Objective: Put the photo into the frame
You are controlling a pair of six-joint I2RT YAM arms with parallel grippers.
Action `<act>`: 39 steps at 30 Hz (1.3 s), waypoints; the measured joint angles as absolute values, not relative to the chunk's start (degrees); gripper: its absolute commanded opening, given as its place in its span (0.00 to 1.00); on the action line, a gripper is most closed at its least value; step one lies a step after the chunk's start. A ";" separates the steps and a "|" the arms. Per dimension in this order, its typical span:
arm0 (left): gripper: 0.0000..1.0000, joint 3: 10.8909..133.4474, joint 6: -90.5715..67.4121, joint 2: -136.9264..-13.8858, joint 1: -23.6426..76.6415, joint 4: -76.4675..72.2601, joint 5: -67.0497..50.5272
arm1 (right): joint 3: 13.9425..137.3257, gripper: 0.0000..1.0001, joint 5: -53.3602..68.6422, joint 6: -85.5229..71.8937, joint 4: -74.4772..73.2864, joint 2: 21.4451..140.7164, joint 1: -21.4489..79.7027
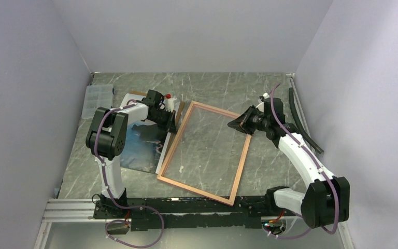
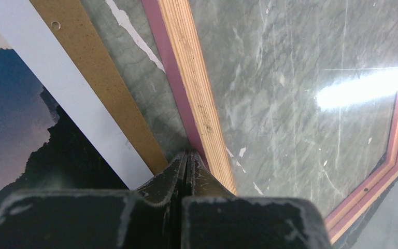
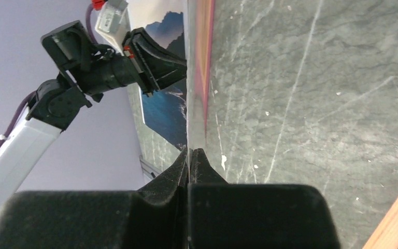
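The frame (image 1: pixel 172 150) lies flat mid-table, tan wood back up, with marble showing through its clear pane. The photo (image 1: pixel 142 145) of dark mountains and blue water lies to its left on a brown backing board (image 1: pixel 181 108). My left gripper (image 1: pixel 172 127) is shut, and its tips rest against the pink outer side of the frame's left rail (image 2: pixel 197 88), between that rail and the board (image 2: pixel 98 78). Nothing shows between its fingers (image 2: pixel 173 171). My right gripper (image 1: pixel 231 124) is shut high over the pane, just inside the far rail near the right corner, pointing towards the photo (image 3: pixel 166 109).
A clear plastic compartment box (image 1: pixel 97 98) sits at the far left by the wall. A long black strip (image 1: pixel 301 122) lies along the right wall. Grey walls close in the table on three sides, and a metal rail (image 1: pixel 72 210) runs along the near edge.
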State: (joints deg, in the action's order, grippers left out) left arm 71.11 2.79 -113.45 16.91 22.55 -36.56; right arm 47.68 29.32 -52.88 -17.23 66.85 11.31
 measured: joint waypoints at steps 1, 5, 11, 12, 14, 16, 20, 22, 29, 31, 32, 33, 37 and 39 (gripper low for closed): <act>0.03 71.11 2.79 -113.45 16.93 22.55 -36.58 | 47.20 0.00 29.63 -52.58 -17.45 66.85 10.79; 0.03 71.11 2.76 -113.45 16.93 22.55 -36.56 | 45.82 0.00 29.85 -51.99 -18.13 66.87 9.43; 0.03 71.11 2.76 -113.45 16.91 22.55 -36.56 | 43.62 0.00 28.62 -51.51 -18.68 68.29 8.82; 0.03 71.11 2.76 -113.45 16.91 22.55 -36.56 | 43.20 0.00 28.14 -51.31 -19.07 68.73 8.80; 0.03 71.11 2.76 -113.45 16.91 22.55 -36.56 | 42.68 0.00 27.16 -50.83 -19.77 69.49 8.75; 0.03 71.11 2.76 -113.45 16.91 22.55 -36.56 | 42.54 0.00 26.68 -50.48 -20.32 69.95 8.75; 0.03 71.11 2.76 -113.45 16.91 22.55 -36.56 | 42.22 0.00 26.61 -50.33 -19.94 70.08 8.75; 0.03 71.11 2.74 -113.45 16.91 22.55 -36.56 | 41.76 0.00 26.63 -50.48 -19.49 70.06 8.75; 0.03 71.11 2.72 -113.45 16.97 22.55 -36.53 | 36.47 0.00 27.51 -54.52 -13.91 67.99 8.73; 0.03 71.11 2.74 -113.40 17.02 22.55 -36.45 | 34.68 0.00 27.77 -56.31 -12.21 67.20 8.71; 0.03 71.11 2.74 -113.40 17.06 22.55 -36.36 | 33.76 0.00 28.05 -57.45 -10.98 66.89 8.69; 0.03 71.11 2.74 -113.38 17.08 22.55 -36.25 | 33.26 0.00 28.23 -58.24 -10.15 66.70 8.67; 0.03 71.09 2.74 -113.34 17.10 22.55 -36.14 | 32.73 0.00 29.87 -61.10 -7.16 65.78 8.64; 0.03 71.09 2.74 -113.34 17.12 22.55 -36.12 | 32.60 0.00 31.22 -62.46 -5.04 64.69 8.67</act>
State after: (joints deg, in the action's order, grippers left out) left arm 71.09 2.74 -113.34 17.12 22.55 -36.12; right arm 32.60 31.22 -62.46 -5.04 64.69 8.67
